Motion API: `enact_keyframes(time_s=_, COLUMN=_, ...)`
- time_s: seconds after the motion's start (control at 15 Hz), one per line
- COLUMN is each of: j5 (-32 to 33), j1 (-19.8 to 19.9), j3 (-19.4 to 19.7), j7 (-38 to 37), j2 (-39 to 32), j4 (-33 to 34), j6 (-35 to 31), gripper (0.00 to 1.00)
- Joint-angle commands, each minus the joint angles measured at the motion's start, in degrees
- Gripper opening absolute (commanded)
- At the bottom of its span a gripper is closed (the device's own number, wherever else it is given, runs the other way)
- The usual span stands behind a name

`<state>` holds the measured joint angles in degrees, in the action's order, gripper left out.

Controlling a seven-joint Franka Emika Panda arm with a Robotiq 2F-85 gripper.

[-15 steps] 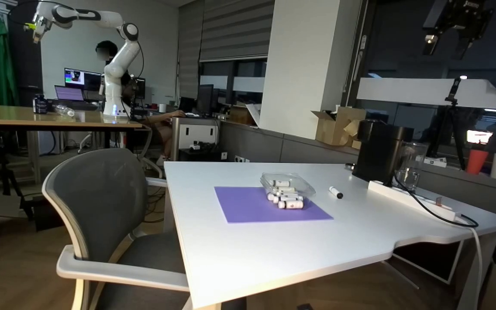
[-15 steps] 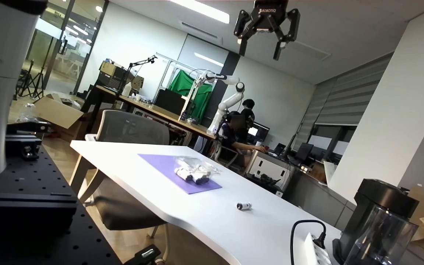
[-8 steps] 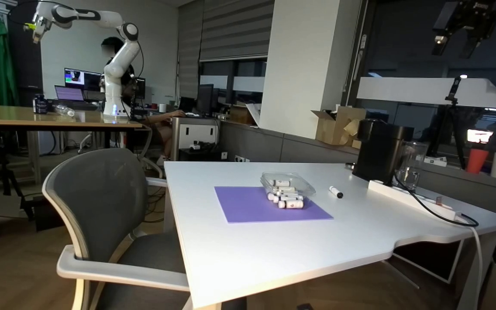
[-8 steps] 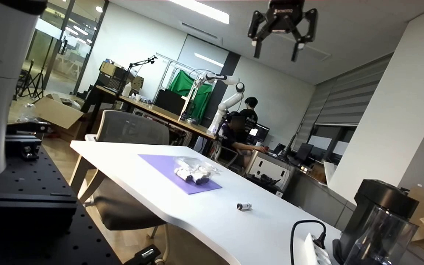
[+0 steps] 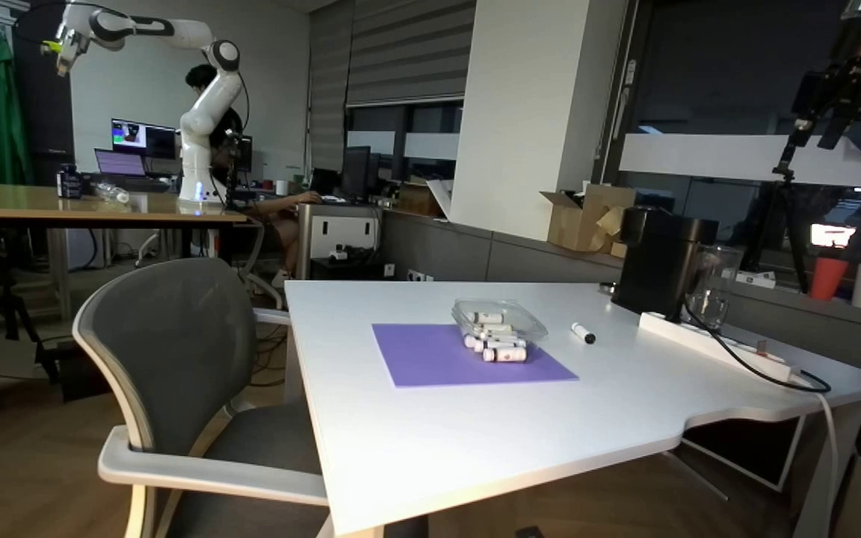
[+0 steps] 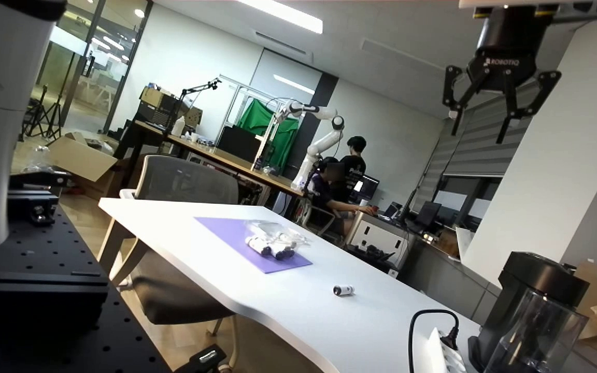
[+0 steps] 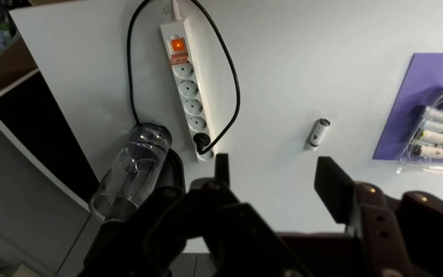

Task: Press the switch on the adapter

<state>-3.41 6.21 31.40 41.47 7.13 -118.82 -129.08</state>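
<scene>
Claw [image 6: 479, 130]: black, two-fingered, raised well above the bench [image 6: 298, 295]. Fingers [image 7: 332, 190] pointing down and parted wide, bench surface showing between them in the wrist view.

Power strip [image 7: 193, 107]: white, lying on the bench below the claw and well apart from it; in the wrist view, ahead of the fingertips and toward the left.

Switch [image 7: 178, 44]: orange, glowing, at the strip's end farthest from the claw in the wrist view. Reddish flap [image 7: 179, 58] just beside it, on the side toward the sockets.

Black plug [image 7: 201, 141]: seated in the strip at the end nearer the claw in the wrist view; black cord [image 7: 238, 90] running from it.

Black appliance [image 6: 539, 274] with clear vessel [image 7: 139, 165]: left of the claw in the wrist view, near the strip.

Loose white cylinder [image 7: 318, 134]: dark-capped, on its side, ahead of the claw's fingers in the wrist view.

Purple sheet [image 7: 398, 111]: flat on the bench, right of the claw in the wrist view, farther off than the loose cylinder. Clear tray [image 5: 531, 321] with white cylinders [image 5: 505, 355], overlapping the sheet's edge.
</scene>
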Motion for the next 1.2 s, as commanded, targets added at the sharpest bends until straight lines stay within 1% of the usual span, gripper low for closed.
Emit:
enact_keyframes(time_s=0.0, j5=-4.2, j1=4.45, j3=-1.21, j7=11.44, j2=-14.83, j4=12.24, j6=5.87, gripper=0.32)
enact_keyframes(time_s=0.07, j5=-4.8, j1=6.35, j3=-2.37, j7=14.66, j2=-18.34, j4=15.23, j6=7.24, gripper=0.25)
enact_keyframes(time_s=0.2, j5=-4.3, j1=11.44, j3=-5.98, j7=18.91, j2=-25.35, j4=21.16, j6=7.95, gripper=0.11)
enact_keyframes(time_s=0.27, j5=-3.61, j1=13.57, j3=-7.62, j7=19.58, j2=-28.39, j4=23.9, j6=7.69, gripper=0.05)
enact_keyframes(time_s=0.33, j5=-3.42, j1=15.8, j3=-9.2, j7=20.23, j2=-31.36, j4=26.7, j6=7.54, gripper=0.01)
enact_keyframes(time_s=0.47, j5=-3.07, j1=19.68, j3=-12.0, j7=20.53, j2=-36.8, j4=32.28, j6=7.65, gripper=0.0)
enact_keyframes(time_s=0.6, j5=-2.61, j1=22.25, j3=-13.87, j7=18.34, j2=-40.22, j4=34.58, j6=6.66, gripper=0.0)
enact_keyframes(time_s=0.67, j5=-2.43, j1=22.78, j3=-13.92, j7=14.35, j2=-41.81, j4=35.72, j6=7.59, gripper=0.0)
enact_keyframes(time_s=0.73, j5=-1.59, j1=22.95, j3=-15.25, j7=17.67, j2=-38.11, j4=30.8, j6=5.19, gripper=0.01)
enact_keyframes(time_s=0.93, j5=-1.49, j1=24.25, j3=-15.67, j7=16.0, j2=-41.48, j4=33.51, j6=5.37, gripper=0.01)
enact_keyframes(time_s=1.13, j5=-1.5, j1=24.21, j3=-15.79, j7=15.6, j2=-41.53, j4=34.24, j6=5.89, gripper=0.01)
